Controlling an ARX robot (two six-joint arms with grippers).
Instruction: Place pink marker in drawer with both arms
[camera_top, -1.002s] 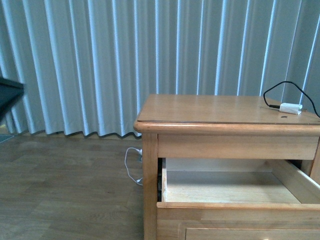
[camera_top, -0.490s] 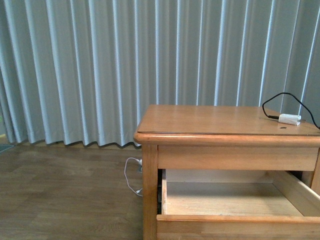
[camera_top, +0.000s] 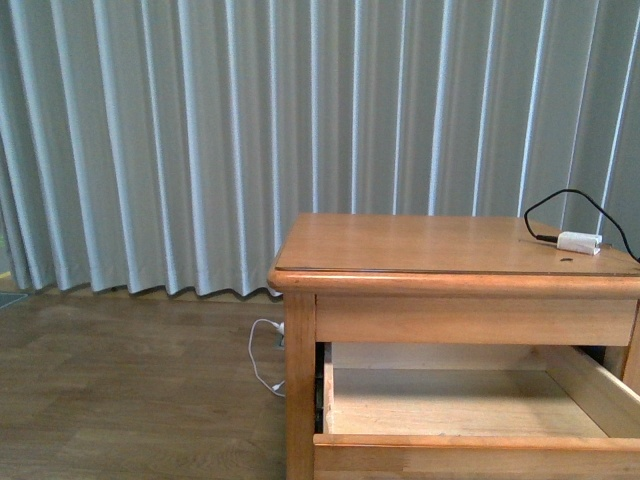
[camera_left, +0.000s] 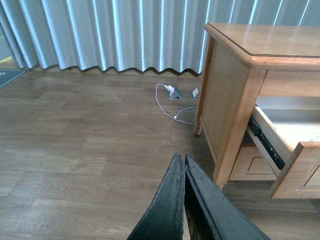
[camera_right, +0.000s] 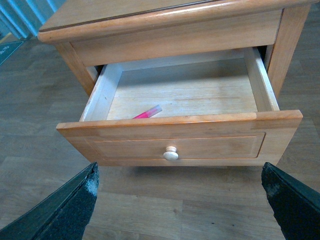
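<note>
Pink marker (camera_right: 148, 111) (half hidden) lies behind drawer (camera_right: 225, 142) front.

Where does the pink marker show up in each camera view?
Front view: not visible; the drawer front hides its near floor.
Left wrist view: not visible.
Right wrist view: pink marker lies on the drawer floor, behind the front panel.
Shared landmark: the open drawer.

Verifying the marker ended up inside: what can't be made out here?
Pink marker: lower end hidden behind the drawer front, right wrist view.
Front view: marker hidden by drawer front, itself cut off by bottom edge.
Left wrist view: drawer interior cut off by the picture's edge.
</note>
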